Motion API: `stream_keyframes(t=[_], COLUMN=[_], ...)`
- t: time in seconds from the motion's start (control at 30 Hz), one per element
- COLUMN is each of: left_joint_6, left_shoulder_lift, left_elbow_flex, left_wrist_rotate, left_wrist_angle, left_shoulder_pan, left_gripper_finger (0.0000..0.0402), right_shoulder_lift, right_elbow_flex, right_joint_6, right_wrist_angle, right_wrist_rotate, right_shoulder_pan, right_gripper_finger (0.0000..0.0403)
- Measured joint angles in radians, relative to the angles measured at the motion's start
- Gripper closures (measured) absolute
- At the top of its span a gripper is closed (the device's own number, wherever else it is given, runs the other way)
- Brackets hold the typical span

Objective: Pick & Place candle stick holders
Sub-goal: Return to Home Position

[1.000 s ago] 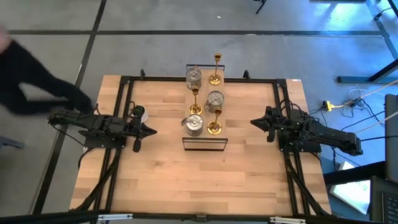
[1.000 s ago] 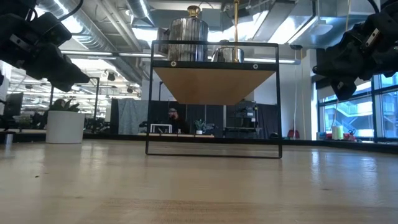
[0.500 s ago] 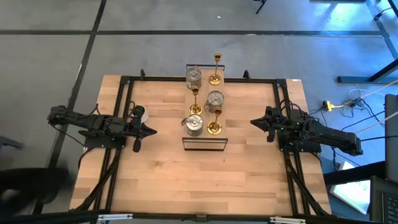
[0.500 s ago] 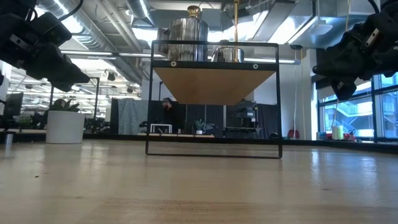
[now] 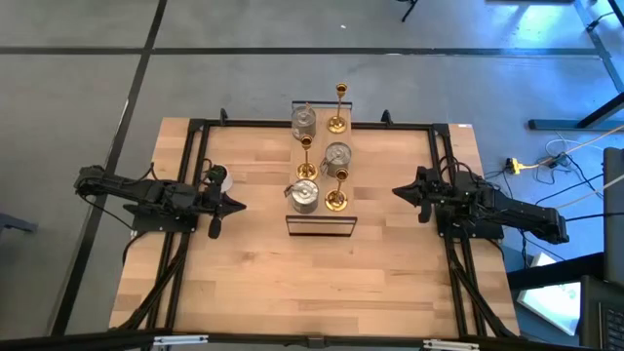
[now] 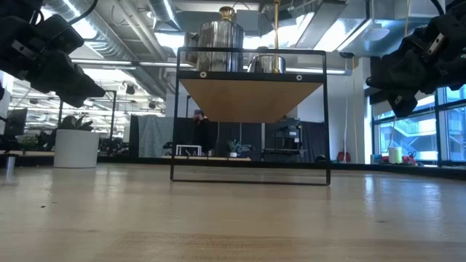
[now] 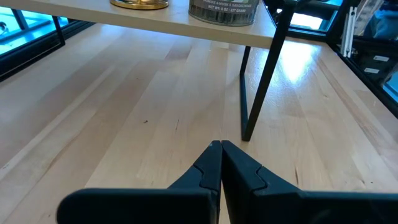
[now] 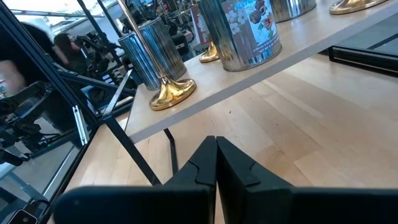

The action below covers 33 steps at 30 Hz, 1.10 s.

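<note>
So on the left, the left gripper [image 5: 240, 205] is held above the table [image 5: 253, 283] near its left edge, pointed in at the shelf [image 5: 319, 234]. In the left wrist view its fingers [image 7: 205, 171] are pressed flat together, no gap, and nothing is gripped. A small white pot [image 5: 216, 176] with a plant is parked just beside that arm, on the far side of it; it's also seen at the left of the low view [image 6: 76, 148].

Mid-table, towards the far edge, the black-framed shelf is stood, and all the holders are lined up on its wooden top. Three silver holders [image 5: 303, 121] [image 5: 337, 154] [image 5: 304, 194] and three gold holders [image 5: 337, 123] [image 5: 306, 170] [image 5: 335, 202] are set in a sort of zigzag: silver left and gold right at the back, gold left and silver right in the middle, silver left and gold right at the front. Each pair is placed close together, and none is left on the table.

Over on the right, the right gripper [image 5: 395, 192] is held level above the table, aimed at the shelf and well apart from it. Its fingers [image 8: 202, 162] are closed tight too, with nothing between them.
</note>
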Motion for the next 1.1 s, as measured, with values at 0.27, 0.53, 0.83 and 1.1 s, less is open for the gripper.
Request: stream_keyframes(t=[0.27, 0.53, 0.83, 1.1], left_joint_6=[0.0, 0.0, 0.0, 0.0], left_shoulder_lift=[0.0, 0.0, 0.0, 0.0], left_elbow_flex=[0.0, 0.0, 0.0, 0.0], left_wrist_rotate=[0.0, 0.0, 0.0, 0.0], left_wrist_angle=[0.0, 0.0, 0.0, 0.0], left_shoulder_pan=[0.0, 0.0, 0.0, 0.0], left_gripper_finger=[0.04, 0.04, 0.04, 0.04], right_shoulder_lift=[0.0, 0.0, 0.0, 0.0], right_elbow_flex=[0.0, 0.0, 0.0, 0.0], right_joint_6=[0.0, 0.0, 0.0, 0.0], right_wrist_angle=[0.0, 0.0, 0.0, 0.0], right_wrist_rotate=[0.0, 0.0, 0.0, 0.0], right_shoulder_pan=[0.0, 0.0, 0.0, 0.0], right_gripper_finger=[0.0398, 0.0398, 0.0398, 0.0398])
